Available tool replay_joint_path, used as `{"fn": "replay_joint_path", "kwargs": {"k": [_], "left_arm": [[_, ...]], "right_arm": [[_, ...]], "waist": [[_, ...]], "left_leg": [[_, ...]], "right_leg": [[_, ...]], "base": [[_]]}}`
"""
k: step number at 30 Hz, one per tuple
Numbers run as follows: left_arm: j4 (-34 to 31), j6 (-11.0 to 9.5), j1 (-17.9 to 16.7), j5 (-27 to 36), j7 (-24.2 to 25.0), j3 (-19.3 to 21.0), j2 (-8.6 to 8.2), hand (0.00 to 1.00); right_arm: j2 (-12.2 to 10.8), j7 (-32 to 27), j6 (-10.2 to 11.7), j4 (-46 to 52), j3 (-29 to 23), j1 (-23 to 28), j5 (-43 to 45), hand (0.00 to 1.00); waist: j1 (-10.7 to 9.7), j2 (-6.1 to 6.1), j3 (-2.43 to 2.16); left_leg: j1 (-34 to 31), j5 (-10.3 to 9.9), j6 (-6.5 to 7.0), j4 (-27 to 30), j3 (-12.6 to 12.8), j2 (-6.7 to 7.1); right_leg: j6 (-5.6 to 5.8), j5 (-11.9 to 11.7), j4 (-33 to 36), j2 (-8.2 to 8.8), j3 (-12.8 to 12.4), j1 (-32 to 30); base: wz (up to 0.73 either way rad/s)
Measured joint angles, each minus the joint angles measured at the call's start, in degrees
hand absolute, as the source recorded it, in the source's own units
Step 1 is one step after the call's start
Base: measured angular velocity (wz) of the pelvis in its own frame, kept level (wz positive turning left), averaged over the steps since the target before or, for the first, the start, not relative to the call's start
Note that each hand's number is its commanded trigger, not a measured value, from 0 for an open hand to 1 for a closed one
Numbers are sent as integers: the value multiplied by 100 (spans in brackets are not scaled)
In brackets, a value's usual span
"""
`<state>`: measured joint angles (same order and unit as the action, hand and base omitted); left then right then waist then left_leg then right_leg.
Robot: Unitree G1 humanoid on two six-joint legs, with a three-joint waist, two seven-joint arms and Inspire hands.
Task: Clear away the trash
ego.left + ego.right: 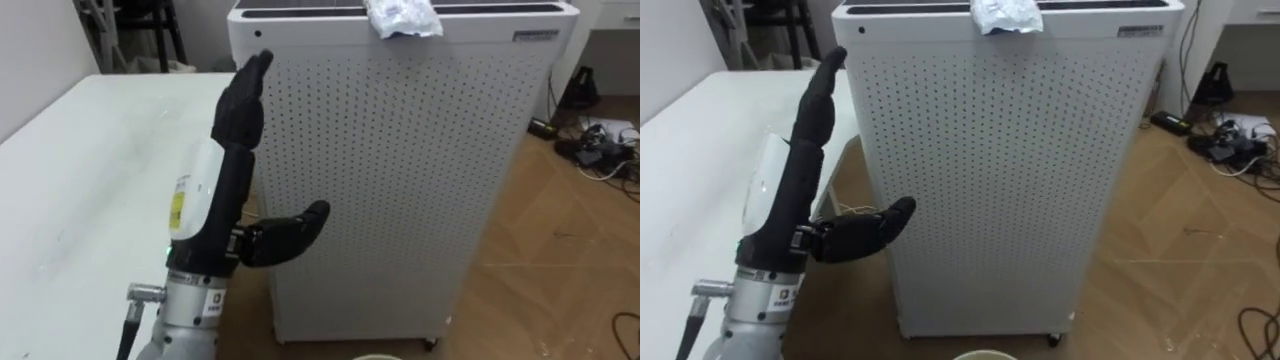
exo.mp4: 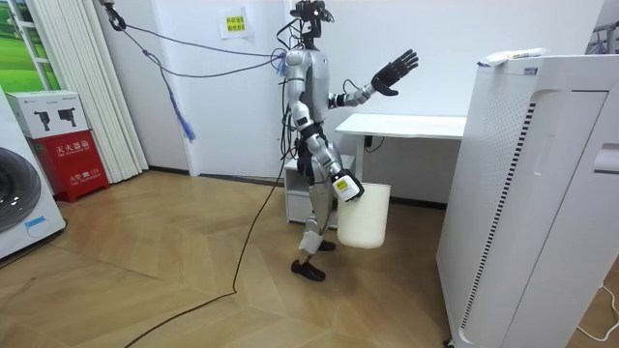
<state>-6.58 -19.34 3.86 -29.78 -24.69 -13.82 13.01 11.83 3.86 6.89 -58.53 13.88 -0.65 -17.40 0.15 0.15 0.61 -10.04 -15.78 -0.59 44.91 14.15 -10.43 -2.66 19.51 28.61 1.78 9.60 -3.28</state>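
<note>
A crumpled white piece of garbage (image 1: 403,18) lies on top of a tall white perforated cabinet (image 1: 400,180), at its near edge. My left hand (image 1: 240,115) is raised in front of the cabinet's left side, open, with fingers straight up and thumb stretched towards the cabinet. It is below and to the left of the garbage and touches nothing. In the room view I stand to the left of the desk and the cabinet, left hand (image 2: 395,72) held high. My right hand (image 2: 345,187) hangs low at the rim of a white bin (image 2: 365,217).
A white desk (image 1: 90,160) runs along my left. Cables and plugs (image 1: 600,140) lie on the wooden floor to the right of the cabinet. The bin's rim (image 1: 375,356) shows at the lower edge of the left eye view.
</note>
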Motion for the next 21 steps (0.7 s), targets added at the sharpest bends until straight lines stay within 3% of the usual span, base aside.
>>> {"fn": "replay_joint_path", "kwargs": {"k": [1,2,3,4,6,8,9,10,12,13,14,15,17,21], "left_arm": [[0,1,0,-16,-12,-1,21,0],[0,1,-1,-62,-54,-1,39,0],[0,-1,-2,-71,-81,0,43,0],[2,-2,-13,-91,-135,8,41,0],[3,-45,12,-170,-193,9,40,0],[20,-84,10,-286,-292,16,46,0],[19,-87,12,-321,-326,35,58,0],[19,-106,11,-374,-393,86,83,0],[14,-106,11,-602,-486,168,93,0],[-11,-106,11,-801,-508,238,97,0],[-42,-109,18,-971,-524,289,99,0],[-51,-109,16,-1012,-540,298,103,0],[-78,-107,51,-1111,-613,297,118,0],[-126,-109,99,-1149,-619,300,216,0]], "right_arm": [[29,5,0,-2,84,34,-4,100],[41,51,0,-1,88,75,9,100],[51,58,0,0,75,93,27,100],[82,69,-4,1,58,103,144,100],[171,40,-15,-5,6,102,188,100],[298,-30,-71,-21,-7,100,188,100],[300,-44,-71,-20,4,100,187,100],[301,-60,-71,-23,33,100,187,100],[296,-48,-75,-24,78,106,202,100],[297,-46,-81,-20,75,107,242,100],[297,-21,-116,18,73,106,276,100],[292,9,-141,44,73,108,276,100],[277,41,-150,113,69,101,273,100],[272,31,-154,338,132,109,220,100]], "waist": [[17,30,2],[9,36,8],[6,34,13],[1,-21,50],[-64,-8,54],[64,-31,69],[123,-33,69],[215,-37,68],[236,-11,52],[315,6,22],[375,11,-16],[392,-21,-18],[380,-141,-10],[404,-149,-7]], "left_leg": [[-154,131,-17,490,-196,-101],[-279,329,-59,783,-468,-100],[-343,437,-70,897,-564,-89],[-461,549,-67,1003,-648,-60],[-722,390,45,743,-659,201],[-965,394,33,-237,-685,684],[-992,430,-18,-565,-701,765],[-1019,546,-93,-1279,-833,906],[-1036,867,-36,-2087,-1037,1022],[-1011,1214,48,-2277,-1125,1050],[-920,1370,212,-2304,-1129,1128],[-888,1402,271,-2276,-1096,1167],[-837,1125,373,-2031,-937,1270],[-820,641,516,-1417,-851,1378]], "right_leg": [[-72,73,104,-83,2,53],[-136,128,127,-134,-16,127],[-166,146,124,-155,-42,164],[-209,169,111,-202,-177,236],[-258,197,106,-197,-322,203],[-268,204,11,-170,-686,219],[-267,204,-17,-171,-738,230],[-268,204,-95,-199,-823,278],[-253,214,-278,-261,-921,427],[-213,244,-366,-283,-1041,461],[-128,296,-435,-224,-1069,514],[-91,316,-487,-164,-1030,562],[47,359,-477,84,-742,655],[219,425,-82,334,-620,794]], "base": [[-45],[-35],[-21],[-5],[0],[-34],[-57],[-47],[-46],[-59],[-60],[-45],[-24],[-20]]}}
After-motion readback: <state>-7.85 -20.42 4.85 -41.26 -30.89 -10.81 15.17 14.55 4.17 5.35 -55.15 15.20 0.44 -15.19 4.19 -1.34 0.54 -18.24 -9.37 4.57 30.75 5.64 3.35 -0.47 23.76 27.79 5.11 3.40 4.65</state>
